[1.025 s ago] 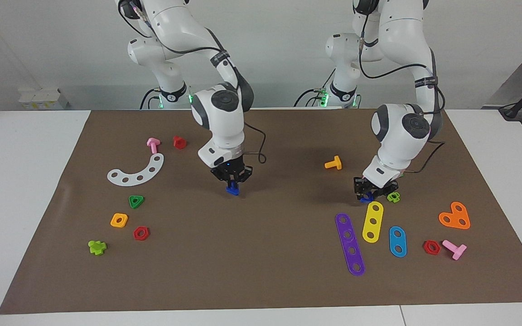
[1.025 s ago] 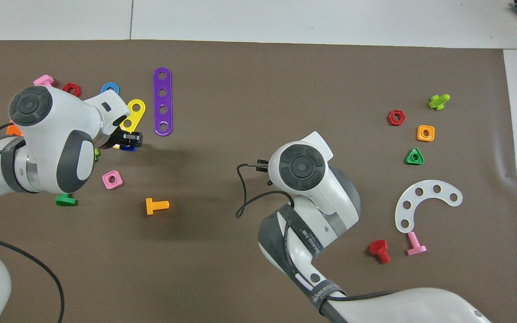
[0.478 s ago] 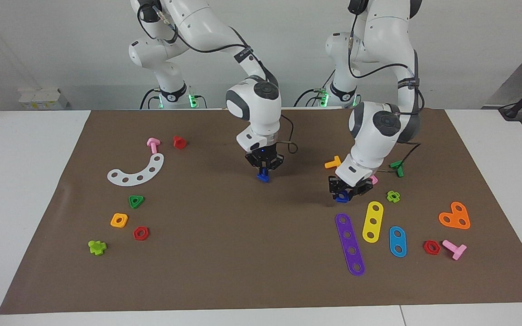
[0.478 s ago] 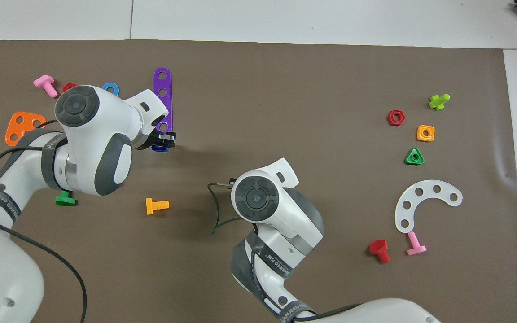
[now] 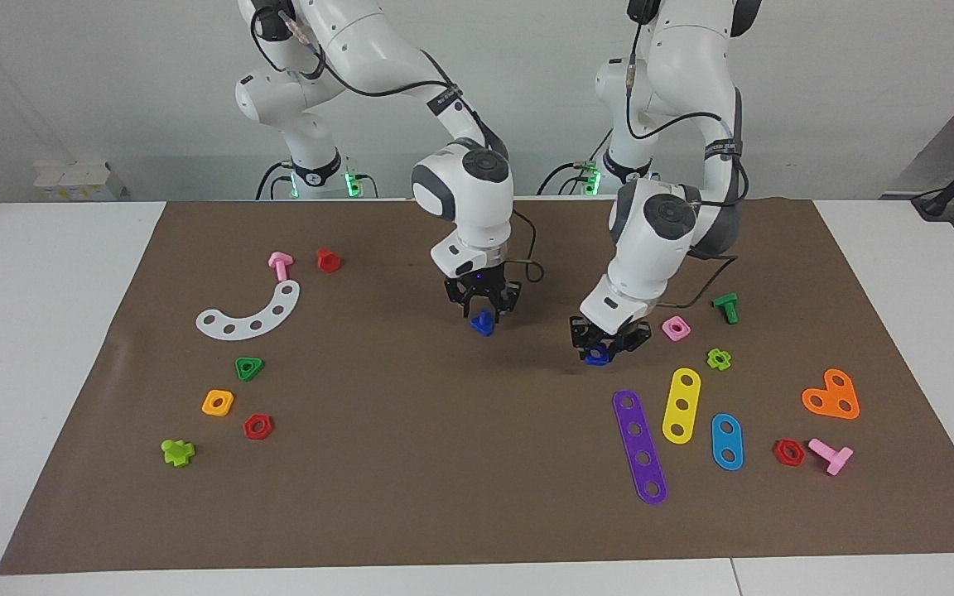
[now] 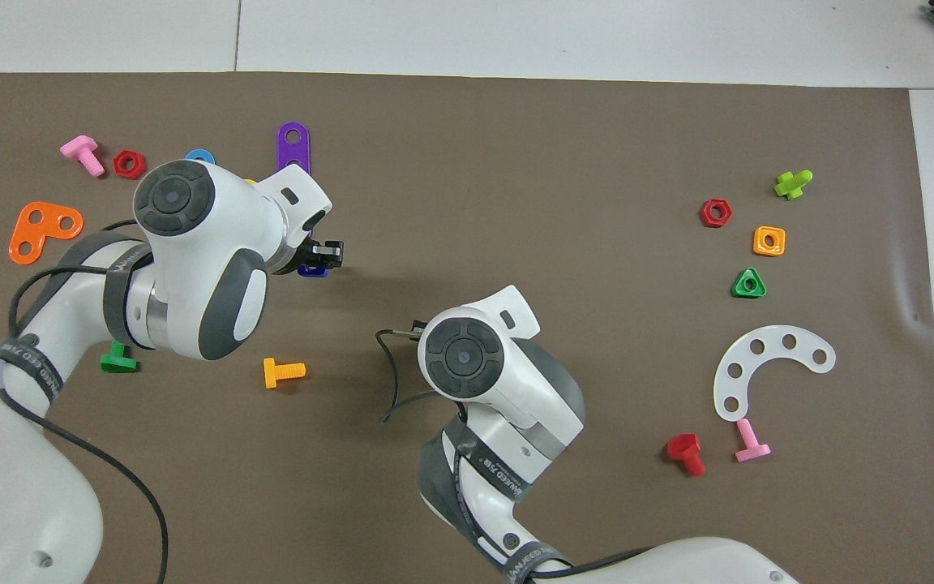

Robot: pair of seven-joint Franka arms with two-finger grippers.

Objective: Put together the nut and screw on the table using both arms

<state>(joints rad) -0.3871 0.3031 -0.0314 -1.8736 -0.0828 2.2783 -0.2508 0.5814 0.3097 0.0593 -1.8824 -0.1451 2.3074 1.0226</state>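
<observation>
The right gripper (image 5: 483, 308) is opening and letting go of the screw (image 5: 483, 323) over the bare middle of the mat (image 5: 444, 463). The left gripper (image 5: 605, 339) is clamped on the nut (image 5: 596, 356) and hangs over the mat beside the purple strip (image 5: 640, 447), toward the left arm's end of the table (image 5: 46, 331). In the overhead view the nut (image 6: 312, 271) peeks out under the left gripper (image 6: 323, 253); the right one is hidden under its own wrist. The two parts are near each other but apart — nothing is mated yet.

Around them lie the spares: a pink nut (image 5: 676, 329) and a green bolt (image 5: 725, 307) just beside the left arm, an orange bolt (image 6: 283, 372) between the arms, and yellow (image 5: 681, 405) and blue (image 5: 726, 441) strips by the purple one.

Both blue parts look like light, stiff moulded plastic, probably smooth enough to twist in a loose pinch. The screw seems best held by its flat head, leaving the shaft free; the nut by two flat edges, so the hole stays open. Alignment will likely matter more than force — a tilted shaft could jam or pop a part out.
</observation>
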